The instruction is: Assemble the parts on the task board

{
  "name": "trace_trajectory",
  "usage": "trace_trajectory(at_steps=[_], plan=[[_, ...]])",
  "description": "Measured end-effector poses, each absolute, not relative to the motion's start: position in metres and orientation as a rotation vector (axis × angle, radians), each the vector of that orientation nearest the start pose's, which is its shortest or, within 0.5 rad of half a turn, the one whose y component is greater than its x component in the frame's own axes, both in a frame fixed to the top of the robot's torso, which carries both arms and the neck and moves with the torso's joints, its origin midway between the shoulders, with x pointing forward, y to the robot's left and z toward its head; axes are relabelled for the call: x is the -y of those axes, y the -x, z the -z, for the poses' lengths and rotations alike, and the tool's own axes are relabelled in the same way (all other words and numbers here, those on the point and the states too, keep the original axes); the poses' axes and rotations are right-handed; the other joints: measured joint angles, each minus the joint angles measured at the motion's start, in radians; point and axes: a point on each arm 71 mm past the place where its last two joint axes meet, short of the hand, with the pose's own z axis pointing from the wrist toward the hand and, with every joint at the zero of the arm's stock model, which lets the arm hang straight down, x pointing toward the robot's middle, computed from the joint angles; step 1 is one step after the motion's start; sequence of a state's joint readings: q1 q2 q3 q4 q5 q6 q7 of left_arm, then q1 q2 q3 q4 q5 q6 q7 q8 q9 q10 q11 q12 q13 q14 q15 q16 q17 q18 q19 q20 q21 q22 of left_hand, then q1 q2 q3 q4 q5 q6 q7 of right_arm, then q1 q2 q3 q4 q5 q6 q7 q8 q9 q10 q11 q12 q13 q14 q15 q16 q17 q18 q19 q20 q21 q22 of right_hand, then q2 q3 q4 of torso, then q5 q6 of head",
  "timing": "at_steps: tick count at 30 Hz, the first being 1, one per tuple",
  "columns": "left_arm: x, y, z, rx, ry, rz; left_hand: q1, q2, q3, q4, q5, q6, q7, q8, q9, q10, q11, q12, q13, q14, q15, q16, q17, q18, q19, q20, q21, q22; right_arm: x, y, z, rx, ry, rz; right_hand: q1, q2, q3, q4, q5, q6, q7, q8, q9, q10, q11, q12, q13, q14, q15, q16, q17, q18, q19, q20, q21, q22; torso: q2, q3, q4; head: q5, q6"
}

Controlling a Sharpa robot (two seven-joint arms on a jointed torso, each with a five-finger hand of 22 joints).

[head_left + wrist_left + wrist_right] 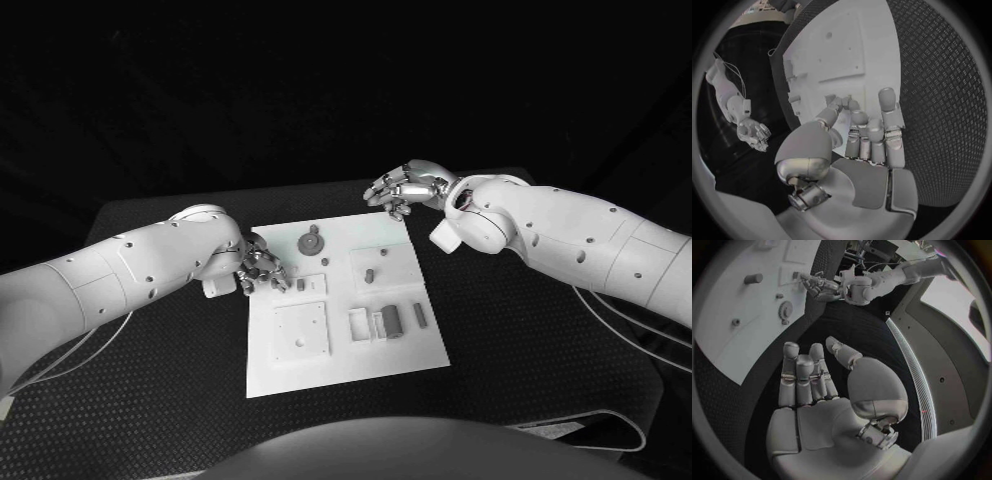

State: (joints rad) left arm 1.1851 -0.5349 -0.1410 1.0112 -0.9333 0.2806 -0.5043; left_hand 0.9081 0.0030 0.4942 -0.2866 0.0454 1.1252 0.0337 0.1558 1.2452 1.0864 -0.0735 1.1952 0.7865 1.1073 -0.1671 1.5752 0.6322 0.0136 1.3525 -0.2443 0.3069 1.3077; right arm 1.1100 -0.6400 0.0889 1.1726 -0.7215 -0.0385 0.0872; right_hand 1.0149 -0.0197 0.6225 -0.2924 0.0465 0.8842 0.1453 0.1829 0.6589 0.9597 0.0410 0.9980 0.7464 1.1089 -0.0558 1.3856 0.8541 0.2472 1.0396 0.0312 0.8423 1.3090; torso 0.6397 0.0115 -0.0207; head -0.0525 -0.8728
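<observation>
Starting nearest, at the front of the white rectangular task board (339, 357) on the black textured table (173, 400): noting a flat square grey plate (300, 330) lying down and, just beside it, white open trays with a grey cylinder and a thin grey bar. Judging these as seated or parked parts, not yet being worked on.

Moving to the board's left edge: finding the silver many-fingered left hand (257, 268) poised there, fingers pointing down toward a small grey part (303, 284) just beside them. Reading the left wrist view, seeing the fingers (879, 130) curled side by side and the thumb reaching toward the board, with the palm holding nothing. Probably being kept low and close in order to pick or nudge that small part. Not managing to tell whether the thumb tip is touching a part or the board, the spot being too small to make out.

Going further: spotting a round grey gear-like part (310, 241) sitting on the board's far half, apart from both hands.

Ending at the far right corner: finding the silver right hand (404, 188) hanging over the table just beyond the board, fingers apart and loosely curved, gripping nothing, the bare palm showing plainly in the right wrist view. Likely waiting clear so as not to crowd the left hand.

Not making out the shapes of the board's smallest parts or sockets.
</observation>
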Motion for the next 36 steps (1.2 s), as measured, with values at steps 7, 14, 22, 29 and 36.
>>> trace_trajectory(at_steps=[7, 14, 22, 29, 36], plan=[[-0.208, -0.528, 0.292, -2.557, 0.309, 0.266, 0.003, -0.003, 0.007, -0.006, 0.002, 0.0, 0.0, 0.0, -0.007, 0.0, 0.0, 0.0, -0.001, 0.0, 0.0, 0.0, 0.0, 0.0, 0.0, 0.0, 0.0, 0.0, 0.192, -0.536, 0.223, -1.883, -0.541, -1.172, 0.0, 0.0, 0.0, 0.0, 0.0, 0.0, 0.0, 0.0, 0.0, 0.0, 0.0, 0.0, 0.0, 0.0, 0.0, 0.0, 0.0, 0.0, 0.0, 0.0, 0.0, 0.0, 0.0, 0.0007, 0.0, 0.0, 0.0], [-0.207, -0.529, 0.288, -2.571, 0.281, 0.263, 0.005, -0.005, 0.007, -0.006, 0.002, 0.003, 0.003, 0.0, -0.005, 0.0, 0.0, -0.004, -0.001, 0.0, 0.0, 0.0, 0.0, 0.0, -0.001, 0.002, 0.0, 0.0, 0.192, -0.536, 0.223, -1.883, -0.54, -1.173, 0.0, 0.0, 0.0, 0.0, 0.0, 0.001, -0.001, 0.0, 0.0, 0.0, 0.0, 0.004, 0.0, 0.0, 0.0, 0.0, 0.0, -0.001, 0.0, 0.0, 0.0, 0.0, 0.0, 0.0006, 0.0, 0.001, 0.0], [-0.203, -0.529, 0.287, -2.599, 0.231, 0.243, 0.005, -0.005, 0.007, -0.006, 0.002, 0.003, 0.003, 0.0, -0.004, 0.0, 0.0, -0.004, -0.002, 0.0, 0.0, 0.0, 0.0, 0.0, -0.001, 0.002, 0.0, 0.0, 0.192, -0.536, 0.223, -1.885, -0.54, -1.173, 0.0, 0.0, 0.0, 0.0, 0.0, -0.002, 0.002, 0.0, 0.0, 0.0, 0.0, 0.004, 0.0, 0.003, -0.003, 0.0, 0.0, -0.002, 0.0, 0.0, 0.0, 0.0, 0.0, 0.0003, -0.0001, 0.001, 0.0], [-0.195, -0.53, 0.285, -2.598, 0.113, 0.172, 0.005, -0.005, 0.009, -0.004, 0.0, 0.003, 0.003, 0.0, -0.004, 0.0, 0.0, -0.004, -0.002, 0.002, 0.002, 0.0, 0.0, 0.0, -0.001, 0.002, 0.0, 0.0, 0.191, -0.536, 0.223, -1.885, -0.54, -1.174, 0.0, 0.0, 0.0, 0.0, 0.0, -0.002, 0.002, 0.0, 0.0, 0.0, 0.0, 0.004, 0.0, 0.002, -0.003, 0.0, 0.0, -0.006, 0.0, 0.0, 0.0, 0.0, 0.0, 0.0004, -0.0001, 0.002, 0.0], [-0.188, -0.532, 0.283, -2.567, 0.016, 0.095, 0.005, -0.005, 0.009, -0.003, 0.0, 0.003, 0.003, -0.002, -0.004, 0.003, 0.004, -0.004, -0.003, 0.002, 0.002, 0.0, 0.001, 0.0, -0.001, 0.002, 0.0, 0.0, 0.191, -0.536, 0.223, -1.885, -0.539, -1.175, 0.0, 0.0, 0.0, 0.0, 0.0, -0.003, 0.001, 0.0, 0.0, 0.0, 0.0, 0.004, 0.0, 0.0, -0.005, 0.0, 0.0, 0.001, 0.0, 0.0, 0.0, 0.0, 0.0, 0.0007, -0.0003, 0.005, 0.0]])
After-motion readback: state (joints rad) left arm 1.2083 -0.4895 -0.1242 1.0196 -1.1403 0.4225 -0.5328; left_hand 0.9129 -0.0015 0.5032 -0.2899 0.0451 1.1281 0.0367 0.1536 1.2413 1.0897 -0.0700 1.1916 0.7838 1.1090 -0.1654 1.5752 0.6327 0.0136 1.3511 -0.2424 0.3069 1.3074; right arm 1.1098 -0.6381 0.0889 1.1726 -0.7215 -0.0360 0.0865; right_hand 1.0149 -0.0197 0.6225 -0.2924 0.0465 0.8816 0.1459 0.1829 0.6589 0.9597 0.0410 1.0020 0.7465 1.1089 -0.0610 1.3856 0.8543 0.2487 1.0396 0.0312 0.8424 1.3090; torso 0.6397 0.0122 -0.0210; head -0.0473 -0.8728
